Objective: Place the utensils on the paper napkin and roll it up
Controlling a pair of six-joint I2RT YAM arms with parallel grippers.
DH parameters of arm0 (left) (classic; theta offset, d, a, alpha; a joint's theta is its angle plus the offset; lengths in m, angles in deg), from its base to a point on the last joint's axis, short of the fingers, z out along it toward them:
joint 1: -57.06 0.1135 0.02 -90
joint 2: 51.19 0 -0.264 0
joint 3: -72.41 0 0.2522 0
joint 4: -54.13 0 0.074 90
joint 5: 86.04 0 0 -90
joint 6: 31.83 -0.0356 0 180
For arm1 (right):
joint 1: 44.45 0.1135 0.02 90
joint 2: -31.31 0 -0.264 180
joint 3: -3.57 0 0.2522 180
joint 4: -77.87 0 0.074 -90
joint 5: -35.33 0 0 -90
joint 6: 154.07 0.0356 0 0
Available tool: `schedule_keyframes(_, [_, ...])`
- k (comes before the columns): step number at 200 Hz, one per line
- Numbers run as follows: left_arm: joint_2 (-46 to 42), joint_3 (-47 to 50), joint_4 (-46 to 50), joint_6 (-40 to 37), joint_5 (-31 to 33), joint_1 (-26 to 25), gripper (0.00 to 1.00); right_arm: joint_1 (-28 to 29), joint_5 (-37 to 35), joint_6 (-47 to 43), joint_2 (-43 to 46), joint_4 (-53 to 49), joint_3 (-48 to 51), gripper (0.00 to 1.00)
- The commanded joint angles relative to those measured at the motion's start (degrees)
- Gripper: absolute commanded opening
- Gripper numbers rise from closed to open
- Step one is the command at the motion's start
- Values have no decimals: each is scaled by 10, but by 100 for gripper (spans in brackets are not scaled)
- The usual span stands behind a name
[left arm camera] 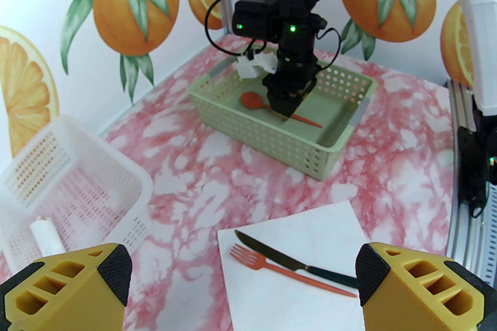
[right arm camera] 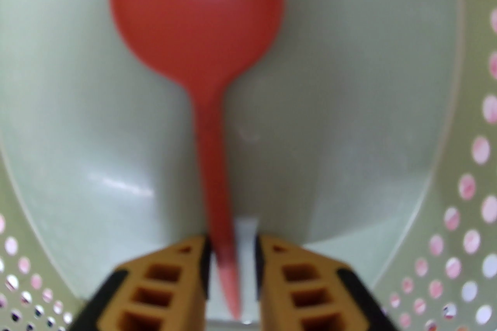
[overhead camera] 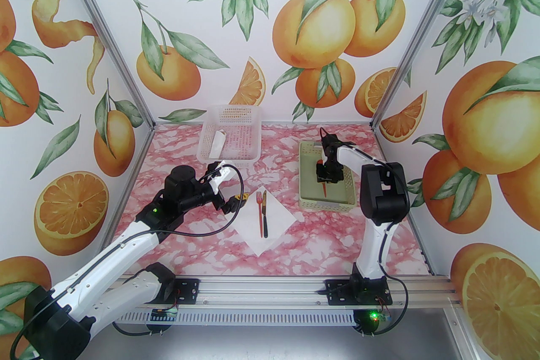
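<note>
The red-orange spoon (right arm camera: 196, 11) lies flat in the pale green tray (overhead camera: 327, 206), bowl toward the back wall. My right gripper (right arm camera: 233, 263) reaches down into the tray with its jaws narrowed around the spoon's handle; the left pad touches it and a thin gap shows on the right. The left wrist view shows that gripper (left arm camera: 287, 108) low over the spoon (left arm camera: 252, 100). The orange fork (overhead camera: 259, 215) and dark knife (overhead camera: 265, 219) lie side by side on the white paper napkin (overhead camera: 282, 219). My left gripper (overhead camera: 242, 198) hovers wide open at the napkin's left corner, empty.
A white perforated basket (overhead camera: 230, 134) at the back left holds a slim white paper roll (overhead camera: 218, 143). The green tray's walls (right arm camera: 349, 89) surround the right fingers. Pink marbled tabletop lies between tray, basket and napkin. Patterned walls close in three sides.
</note>
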Motion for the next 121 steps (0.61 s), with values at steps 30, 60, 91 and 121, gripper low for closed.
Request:
schedule_keyframes(30, [-4, -2, -10, -11, -1, -2, 100, -1, -2, -7, -7, -7, 6, 14])
schedule_keyframes(60, [-4, -2, -9, -11, -1, -2, 100, -1, -9, -7, 14, -2, 15, 13])
schedule_keyframes(91, [-4, -2, -9, -10, -2, -2, 100, -2, -14, -8, 33, 0, 23, 13])
schedule_keyframes(121, [-7, -2, -9, -11, -2, -2, 100, -1, -20, -6, 54, -2, 31, 13])
